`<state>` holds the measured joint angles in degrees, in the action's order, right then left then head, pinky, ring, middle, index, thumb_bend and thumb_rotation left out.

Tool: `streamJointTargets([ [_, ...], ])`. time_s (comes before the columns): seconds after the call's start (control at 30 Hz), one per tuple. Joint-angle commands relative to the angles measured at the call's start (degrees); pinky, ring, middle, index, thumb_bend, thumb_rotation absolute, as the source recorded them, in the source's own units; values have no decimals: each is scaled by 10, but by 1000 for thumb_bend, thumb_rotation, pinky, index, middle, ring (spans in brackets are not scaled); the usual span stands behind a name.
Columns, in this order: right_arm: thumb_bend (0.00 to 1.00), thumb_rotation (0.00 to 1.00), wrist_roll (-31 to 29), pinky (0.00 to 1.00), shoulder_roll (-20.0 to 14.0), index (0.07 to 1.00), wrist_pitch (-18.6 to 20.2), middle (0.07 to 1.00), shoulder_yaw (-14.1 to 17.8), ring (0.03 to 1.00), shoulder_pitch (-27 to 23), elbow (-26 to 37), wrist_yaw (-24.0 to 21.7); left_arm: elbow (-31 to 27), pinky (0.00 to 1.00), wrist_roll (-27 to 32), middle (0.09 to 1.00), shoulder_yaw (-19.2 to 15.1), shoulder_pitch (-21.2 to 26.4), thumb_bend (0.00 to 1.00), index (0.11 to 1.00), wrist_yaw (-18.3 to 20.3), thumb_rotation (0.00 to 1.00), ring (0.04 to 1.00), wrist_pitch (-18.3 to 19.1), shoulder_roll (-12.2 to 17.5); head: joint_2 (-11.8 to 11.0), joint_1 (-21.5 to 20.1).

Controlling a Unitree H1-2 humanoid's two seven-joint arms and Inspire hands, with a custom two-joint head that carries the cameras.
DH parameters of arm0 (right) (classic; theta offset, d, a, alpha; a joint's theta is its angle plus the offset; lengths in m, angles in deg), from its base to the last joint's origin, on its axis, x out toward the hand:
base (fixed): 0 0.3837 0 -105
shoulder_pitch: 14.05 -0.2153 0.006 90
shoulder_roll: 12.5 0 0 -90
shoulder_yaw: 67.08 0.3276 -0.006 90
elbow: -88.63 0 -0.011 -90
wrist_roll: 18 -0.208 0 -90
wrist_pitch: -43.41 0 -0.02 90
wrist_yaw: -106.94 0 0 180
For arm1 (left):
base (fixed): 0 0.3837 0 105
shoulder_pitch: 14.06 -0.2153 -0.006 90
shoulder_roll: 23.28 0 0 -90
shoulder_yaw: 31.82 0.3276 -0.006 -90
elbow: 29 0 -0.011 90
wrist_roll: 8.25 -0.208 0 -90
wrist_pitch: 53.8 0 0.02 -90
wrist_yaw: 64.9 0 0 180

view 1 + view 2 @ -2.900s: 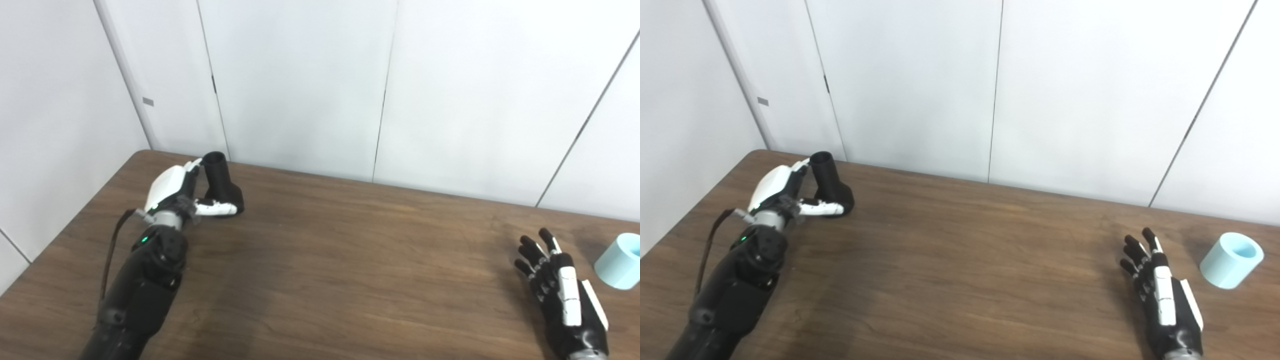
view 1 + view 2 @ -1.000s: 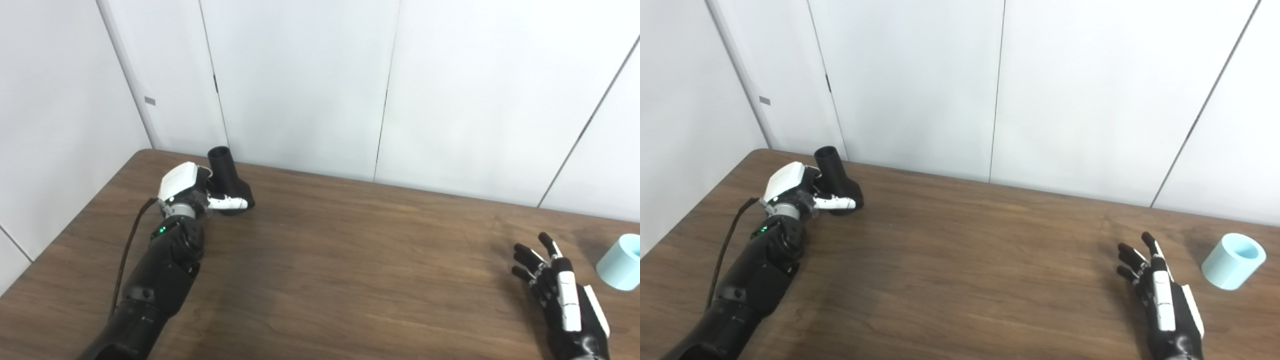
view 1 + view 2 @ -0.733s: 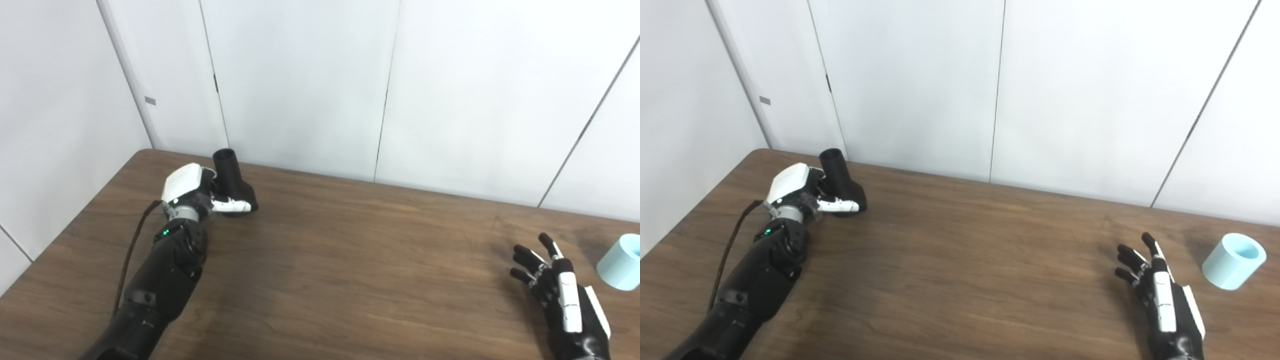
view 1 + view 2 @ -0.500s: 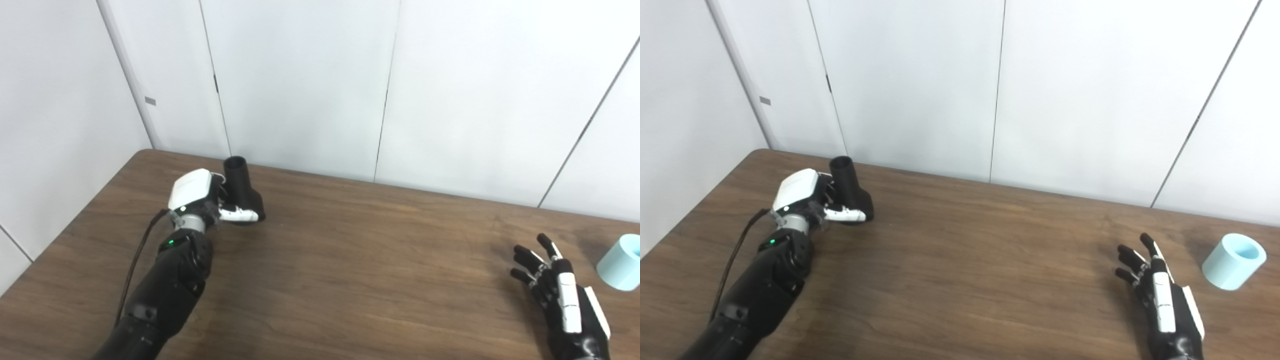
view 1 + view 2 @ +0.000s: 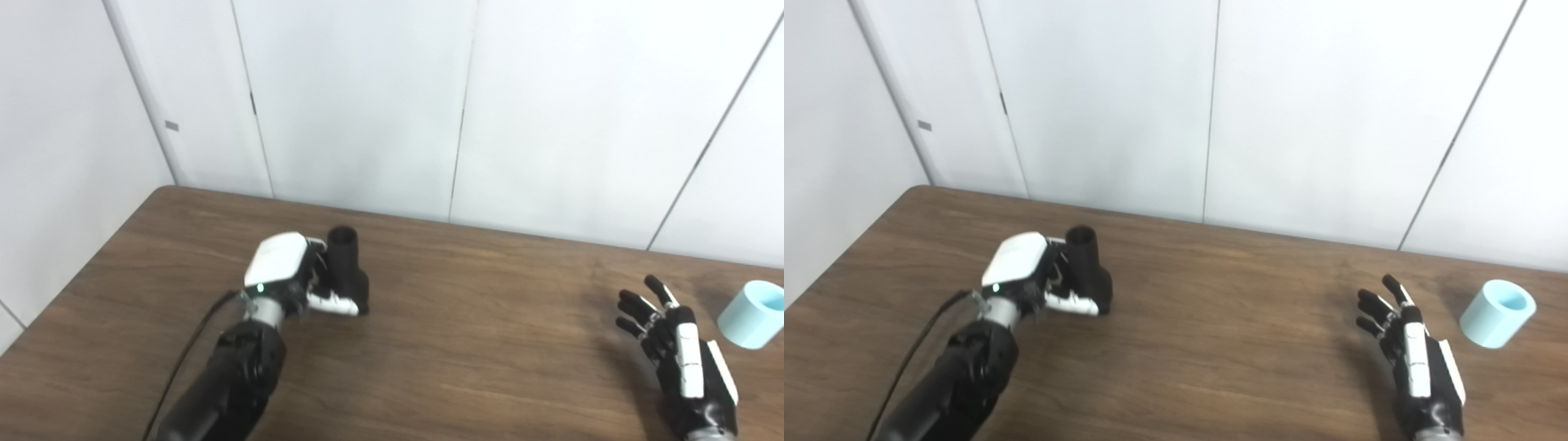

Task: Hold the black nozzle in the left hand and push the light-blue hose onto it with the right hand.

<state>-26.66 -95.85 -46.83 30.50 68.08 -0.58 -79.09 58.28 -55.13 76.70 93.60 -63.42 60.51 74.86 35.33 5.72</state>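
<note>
- Left eye view gives you the left hand [image 5: 288, 278] at centre left of the frame, its fingers wrapped round the black nozzle [image 5: 346, 266].
- You can see the nozzle standing nearly upright in that grasp, its round opening facing up and its wider base low, close over the wooden table [image 5: 465, 355].
- Your right hand [image 5: 680, 355] sits at the lower right of the frame, holding nothing, fingers spread and pointing away from the robot.
- You find the light-blue hose [image 5: 1497, 313], a short tube, standing upright on the table at the right edge, just beyond the right hand and apart from it.
- White wall panels [image 5: 367, 104] fill the upper frame.
</note>
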Motion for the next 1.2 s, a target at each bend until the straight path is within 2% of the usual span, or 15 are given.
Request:
streamJointTargets([
  [0.0,402,1000,-17,848,-19,931,4,847,14,888,-17,30,-3,-31,300,-23,411,9,6,521,496,-2,0,396,-20,-5,2,-4],
  [0.13,433,1000,-18,866,-38,934,25,855,23,892,-23,50,1,-55,295,-30,404,21,-10,521,499,9,0,394,-40,-18,11,-22],
  [0.23,413,981,-7,851,-56,918,38,850,32,894,-27,60,8,-71,311,-37,405,24,-18,522,497,14,0,409,-47,-27,17,-32],
  [0.3,400,908,-2,829,-73,917,38,844,36,888,-28,66,4,-77,323,-43,406,27,-23,522,495,12,0,419,-56,-32,23,-38],
  [0.37,474,840,12,760,-90,895,46,814,37,843,-28,83,5,-82,326,-50,404,31,-27,521,500,19,0,421,-60,-35,27,-43],
  [0.47,527,850,42,737,-112,876,68,791,36,822,-27,116,7,-90,336,-60,400,34,-33,519,503,34,0,423,-60,-42,35,-52],
  [0.63,461,699,51,754,-157,868,75,800,41,820,-29,155,-11,-90,316,-79,397,41,-41,520,500,54,0,405,-66,-49,40,-65],
  [0.67,454,672,70,740,-167,864,76,796,40,810,-30,159,-8,-89,317,-81,397,42,-42,520,500,56,0,410,-68,-49,41,-69],
  [0.77,510,630,135,695,-190,840,89,785,38,774,-34,169,7,-86,346,-83,410,40,-45,521,504,59,0,448,-77,-49,42,-80],
  [0.87,613,619,174,747,-215,826,83,789,41,795,-43,163,6,-84,362,-84,415,38,-47,521,505,60,0,459,-84,-51,44,-91],
  [0.97,694,459,196,744,-244,828,74,819,42,802,-56,148,-1,-83,372,-84,419,35,-48,522,504,61,0,474,-87,-52,44,-105],
  [1.0,745,367,212,739,-254,822,77,827,40,799,-61,143,0,-83,372,-83,418,35,-49,522,504,61,0,477,-88,-52,45,-111],
  [1.07,789,299,246,733,-274,818,80,827,33,787,-69,133,1,-82,372,-81,418,33,-49,522,503,62,0,478,-91,-50,44,-118],
  [1.17,848,234,288,738,-312,808,65,807,14,763,-87,102,-12,-81,357,-81,415,29,-49,521,503,63,0,461,-96,-48,43,-134],
])
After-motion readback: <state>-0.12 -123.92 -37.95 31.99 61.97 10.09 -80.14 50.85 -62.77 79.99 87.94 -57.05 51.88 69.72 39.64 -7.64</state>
